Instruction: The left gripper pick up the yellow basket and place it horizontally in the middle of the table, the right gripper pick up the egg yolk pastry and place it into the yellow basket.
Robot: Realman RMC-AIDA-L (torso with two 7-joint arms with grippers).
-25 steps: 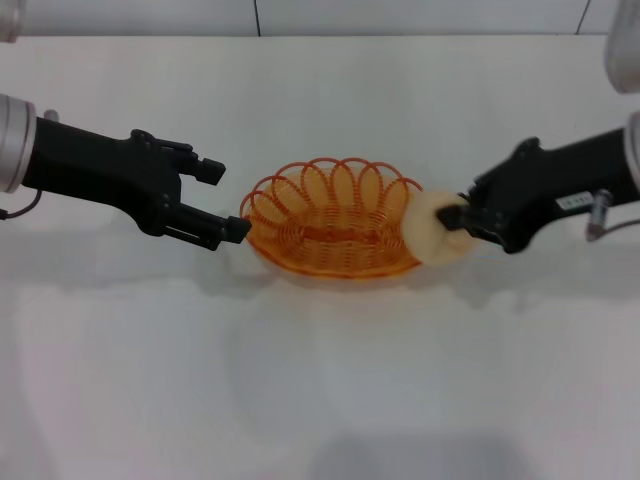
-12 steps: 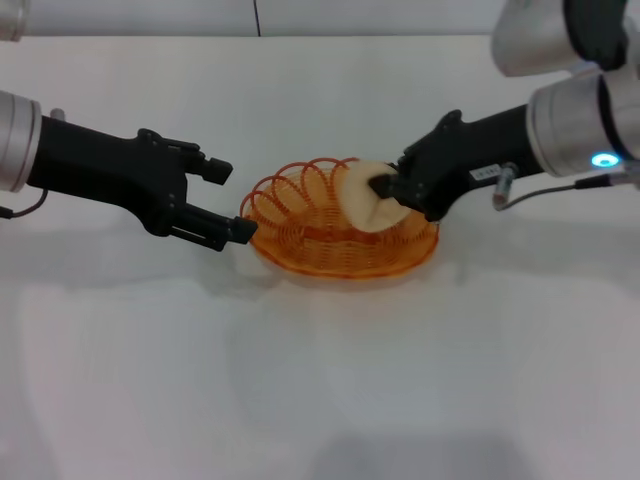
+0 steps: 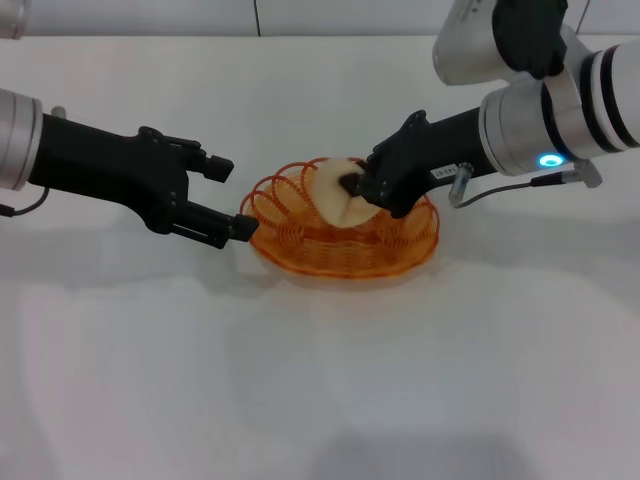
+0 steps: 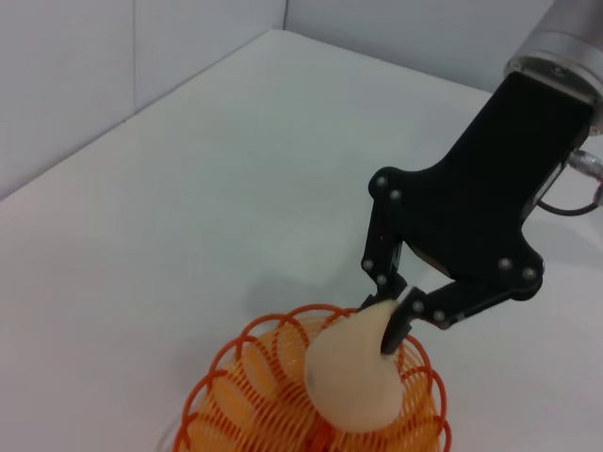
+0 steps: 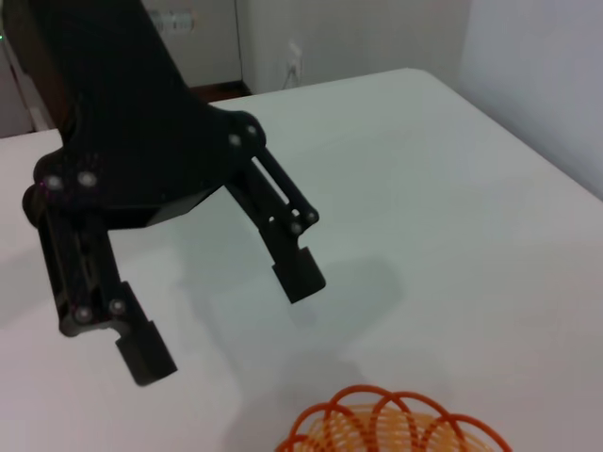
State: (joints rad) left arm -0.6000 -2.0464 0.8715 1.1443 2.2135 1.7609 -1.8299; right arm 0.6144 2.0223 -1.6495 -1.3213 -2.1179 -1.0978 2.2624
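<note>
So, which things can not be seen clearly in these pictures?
- Head view: the basket floor under the egg yolk pastry is covered by the pastry and the right gripper.
- Left wrist view: the yellow basket is cut off by the picture edge.
- Right wrist view: only the basket rim shows beyond the left gripper; no pastry.

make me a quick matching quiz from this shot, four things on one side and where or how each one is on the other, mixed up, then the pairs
Things:
1. left gripper
2. right gripper
3. egg yolk pastry
4. yellow basket

States:
A. held above the basket's inside
B. standing on the white table
C. open, at the basket's left rim
D. shut on the pastry

Pairs: 1-C, 2-D, 3-A, 4-B
</note>
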